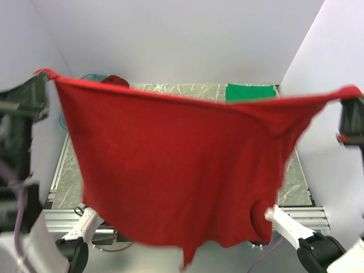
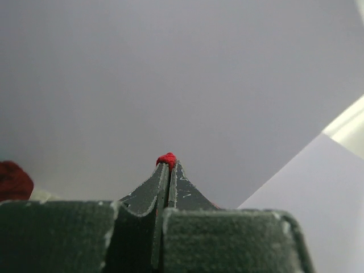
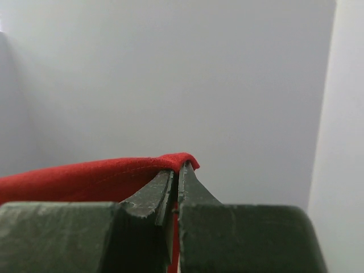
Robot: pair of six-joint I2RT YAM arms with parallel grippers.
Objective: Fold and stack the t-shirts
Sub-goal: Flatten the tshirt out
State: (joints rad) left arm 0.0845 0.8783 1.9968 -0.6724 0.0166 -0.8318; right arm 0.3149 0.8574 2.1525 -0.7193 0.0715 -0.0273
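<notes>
Both arms hold the red t-shirt up off the table, stretched wide between them, with the top edge near level and the body hanging like a curtain. My read is that it's held high and taut so its own weight pulls the cloth flat before laying it down to fold (not there yet: the right side is bunched and the lower edge is ragged).

Left gripper: jaws pressed together on a corner, with only a small nub of red poking past the tips. It's a thin bite and could slip if the stretch goes tighter.

Right gripper: jaws clamped too. The shirt's edge wraps over the tips and runs off to the left of that view, so there's more cloth in the bite.

The shirt is pinched at both top corners, and the rest hangs below and between the arms. I can't tell whether the bottom touches the table.

Behind it, a green t-shirt lies folded at the far right. A maroon t-shirt sits by the teal basket at the far left.
</notes>
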